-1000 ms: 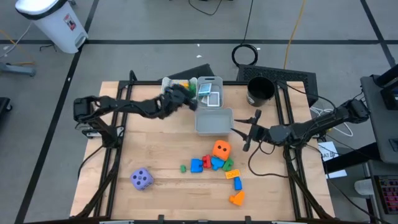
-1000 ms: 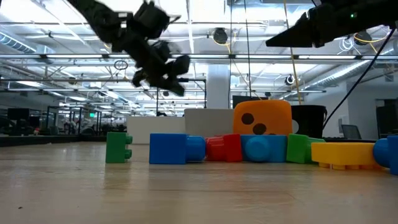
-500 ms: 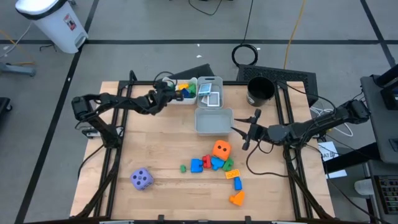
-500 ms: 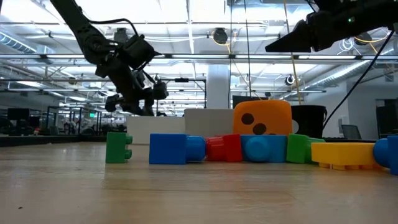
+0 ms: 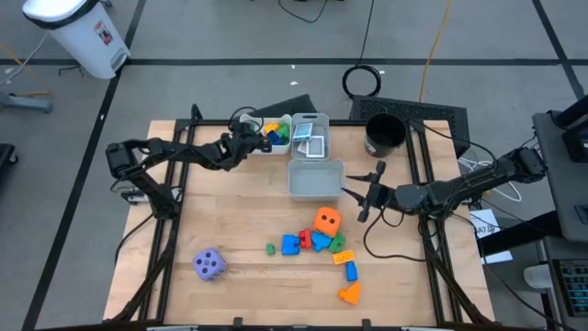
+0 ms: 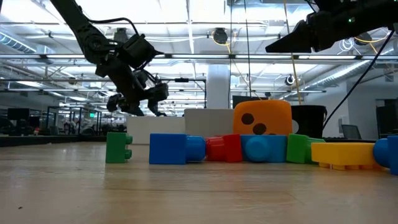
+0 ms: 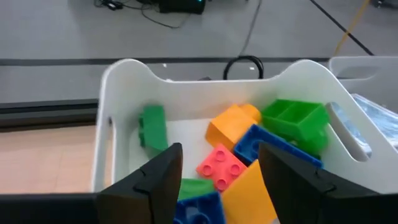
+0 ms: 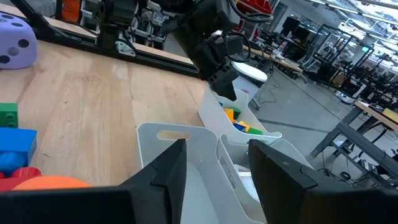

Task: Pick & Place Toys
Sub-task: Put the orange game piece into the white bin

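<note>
Since a second ago the left gripper has drawn back from above the bins to the near edge of the white bin and its jaws have parted; they stand apart and empty over the blocks in the bin: green, orange, blue, pink. Card bin: just beside the white bin, holds picture cards. Grey bin: in front of it, empty. Loose toys, mid-table: orange die touching a row of blocks in green, blue and red; further orange and blue blocks toward the front edge. Purple die: well apart, front left. Right gripper: hovers just right of the grey bin, jaws partly open, holding nothing. Black cup: back right of the table.
</note>
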Robot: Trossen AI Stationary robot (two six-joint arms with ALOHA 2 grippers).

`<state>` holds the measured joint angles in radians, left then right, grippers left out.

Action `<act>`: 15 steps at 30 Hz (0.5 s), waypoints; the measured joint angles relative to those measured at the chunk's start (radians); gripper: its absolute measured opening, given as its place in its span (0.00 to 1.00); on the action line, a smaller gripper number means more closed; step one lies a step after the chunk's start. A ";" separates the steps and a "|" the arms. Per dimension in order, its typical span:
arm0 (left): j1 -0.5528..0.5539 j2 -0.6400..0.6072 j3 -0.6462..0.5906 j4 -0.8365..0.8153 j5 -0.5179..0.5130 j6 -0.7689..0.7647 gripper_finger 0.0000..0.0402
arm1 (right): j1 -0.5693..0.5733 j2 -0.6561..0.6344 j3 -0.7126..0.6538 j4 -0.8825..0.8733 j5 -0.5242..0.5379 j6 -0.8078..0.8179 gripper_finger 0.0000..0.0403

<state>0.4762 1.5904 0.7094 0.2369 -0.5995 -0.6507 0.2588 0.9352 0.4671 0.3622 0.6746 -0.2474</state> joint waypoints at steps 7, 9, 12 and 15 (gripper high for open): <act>-0.008 -0.099 0.000 0.021 0.210 0.083 0.53 | 0.000 0.000 0.000 0.003 0.002 -0.007 0.36; -0.027 -0.141 0.000 0.044 0.274 0.145 0.54 | 0.000 0.000 0.000 0.003 0.002 -0.009 0.35; -0.080 -0.202 0.000 0.072 0.337 0.239 0.54 | 0.000 0.000 0.000 0.003 0.002 -0.030 0.35; -0.154 -0.245 0.000 0.099 0.338 0.340 0.53 | 0.000 0.000 0.000 0.004 0.003 -0.033 0.36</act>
<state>0.3218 1.3456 0.7097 0.3355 -0.2617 -0.3103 0.2584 0.9352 0.4671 0.3665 0.6775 -0.2804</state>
